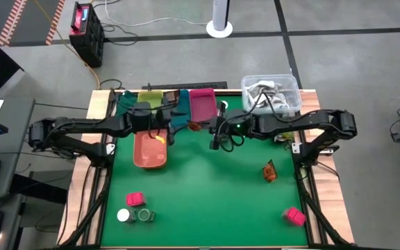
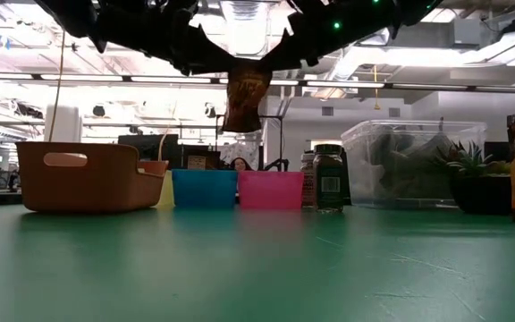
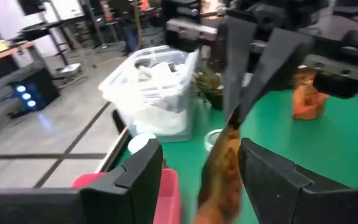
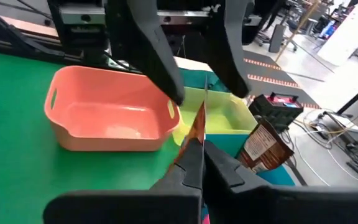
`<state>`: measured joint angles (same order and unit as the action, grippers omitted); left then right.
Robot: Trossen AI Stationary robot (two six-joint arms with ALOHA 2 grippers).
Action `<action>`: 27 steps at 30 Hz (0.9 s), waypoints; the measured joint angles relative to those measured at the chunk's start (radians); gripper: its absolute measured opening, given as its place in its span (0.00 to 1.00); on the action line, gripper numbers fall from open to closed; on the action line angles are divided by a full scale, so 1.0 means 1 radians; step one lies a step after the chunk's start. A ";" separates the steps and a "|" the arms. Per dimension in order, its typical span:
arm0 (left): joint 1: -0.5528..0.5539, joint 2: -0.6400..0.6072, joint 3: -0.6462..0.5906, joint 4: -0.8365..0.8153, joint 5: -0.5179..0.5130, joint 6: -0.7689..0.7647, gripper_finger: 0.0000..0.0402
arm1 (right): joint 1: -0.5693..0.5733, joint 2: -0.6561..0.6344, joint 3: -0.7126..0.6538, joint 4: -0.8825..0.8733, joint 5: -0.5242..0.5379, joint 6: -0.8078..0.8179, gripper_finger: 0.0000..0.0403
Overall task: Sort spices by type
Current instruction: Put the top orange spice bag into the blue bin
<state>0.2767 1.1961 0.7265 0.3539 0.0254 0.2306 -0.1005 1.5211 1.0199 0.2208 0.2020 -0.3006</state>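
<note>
From above, both arms meet over the far middle of the green tabletop; the right claw hangs just beside the pink tray, the left claw near the salmon bin; a pink cube box, a white-lidded jar and a dark green jar cluster near left, another packet and pink box sit right; at table level, a crinkly brown-orange packet dangles in the air above the trays; the left wrist shows the left claw's fingers apart around the packet; the right wrist shows the right claw clamped on the packet's edge.
</note>
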 joint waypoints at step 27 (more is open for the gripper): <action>0.000 0.000 0.000 0.000 0.032 -0.050 0.00 | 0.000 0.000 0.000 0.037 -0.019 -0.022 0.34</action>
<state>0.2769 1.1961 0.7261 0.3543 0.0570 0.1810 -0.1003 1.5210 1.0199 0.2575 0.1826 -0.3229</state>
